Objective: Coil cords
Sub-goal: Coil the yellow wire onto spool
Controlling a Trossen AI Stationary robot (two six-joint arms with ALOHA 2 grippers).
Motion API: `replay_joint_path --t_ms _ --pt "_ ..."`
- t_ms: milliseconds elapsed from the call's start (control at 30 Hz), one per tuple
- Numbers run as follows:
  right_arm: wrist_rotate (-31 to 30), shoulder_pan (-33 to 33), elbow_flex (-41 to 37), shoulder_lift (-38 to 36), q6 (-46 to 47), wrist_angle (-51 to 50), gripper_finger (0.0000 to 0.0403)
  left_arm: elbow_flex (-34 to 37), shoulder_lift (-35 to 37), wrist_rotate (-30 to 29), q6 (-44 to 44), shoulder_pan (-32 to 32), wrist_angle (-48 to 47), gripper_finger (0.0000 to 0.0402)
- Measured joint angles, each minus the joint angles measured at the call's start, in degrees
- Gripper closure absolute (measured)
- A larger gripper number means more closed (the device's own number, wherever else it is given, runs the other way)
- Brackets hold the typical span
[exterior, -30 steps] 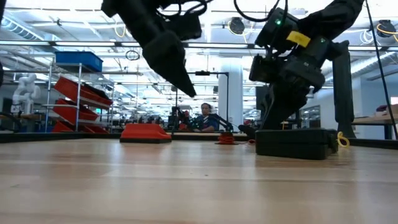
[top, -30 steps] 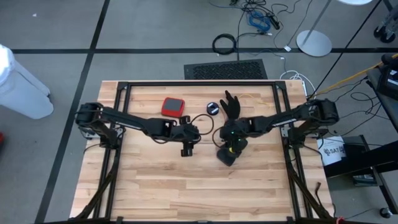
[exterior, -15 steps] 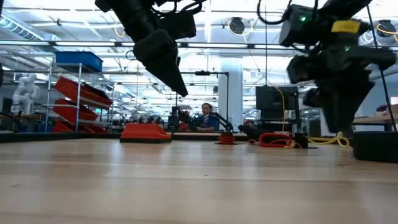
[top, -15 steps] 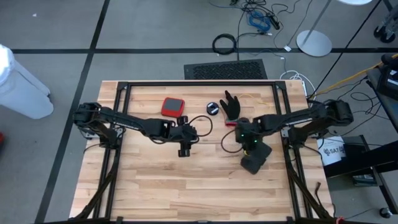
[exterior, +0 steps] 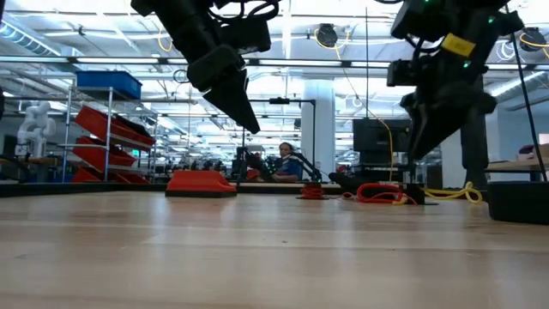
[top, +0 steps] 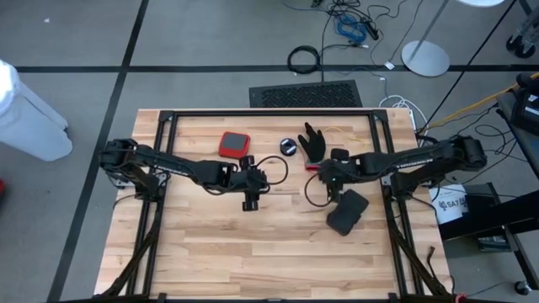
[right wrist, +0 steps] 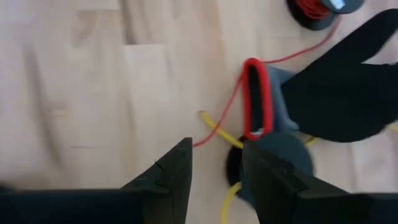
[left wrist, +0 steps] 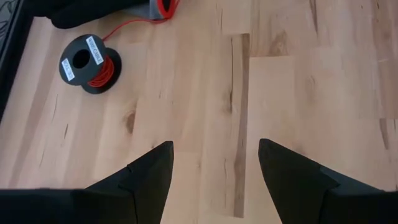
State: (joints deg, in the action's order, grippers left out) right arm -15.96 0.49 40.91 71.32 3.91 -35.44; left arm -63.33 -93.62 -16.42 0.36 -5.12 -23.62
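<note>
Red-orange cord (right wrist: 264,62) runs loose across the pale wood tabletop (top: 210,252), from its black reel (left wrist: 85,64) toward the black glove (top: 313,145) at the far middle of the tabletop. It is only partly unwound, so much is still coiled on the reel. In the right wrist view a red-edged loop (right wrist: 255,99) lies at the glove's cuff, with the yellow cord (right wrist: 217,132) crossing beneath it beside a second dark reel (right wrist: 273,162).

Your right tool (right wrist: 216,163) hangs just above that crossing, jaws parted and empty, fingers to either side of the yellow strand's free end. Judged placement: you are lined up to pinch a cord end, which is where any coiling has to start. Which of the two strands you will catch cannot be told; they lie touching.

Your left tool (left wrist: 214,163) is released wide, holding nothing, hovering over bare wood near the tabletop's middle. The red reel sits ahead of it, well apart. It looks parked there to stay clear of the right arm's reach.

A dark block (top: 347,211) rests on the tabletop near the right arm, and a red flat box (top: 234,144) sits toward the far left; both are clear of the cords.

Risk: the glove lies on part of the cord and may drag.
</note>
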Motion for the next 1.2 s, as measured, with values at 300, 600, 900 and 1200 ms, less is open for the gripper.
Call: replay_joint_path --t_ms 300,600,900,1200 --pt "-5.1 -2.6 0.0 8.1 1.5 2.2 0.0273 0.0 0.0 -0.4 0.1 -0.1 0.1 0.0158" --pt "-8.8 -6.5 0.1 13.3 2.5 3.5 0.0273 0.0 0.0 -0.4 0.1 -0.3 0.2 0.0158" --pt "-11.2 -8.3 0.2 14.7 4.1 4.7 0.0277 0.0 0.0 -0.4 0.1 -0.3 0.1 0.0158" --pt "-13.1 -8.2 0.1 14.7 5.5 3.9 0.0393 0.0 0.0 -0.4 0.1 -0.3 0.1 0.0158"
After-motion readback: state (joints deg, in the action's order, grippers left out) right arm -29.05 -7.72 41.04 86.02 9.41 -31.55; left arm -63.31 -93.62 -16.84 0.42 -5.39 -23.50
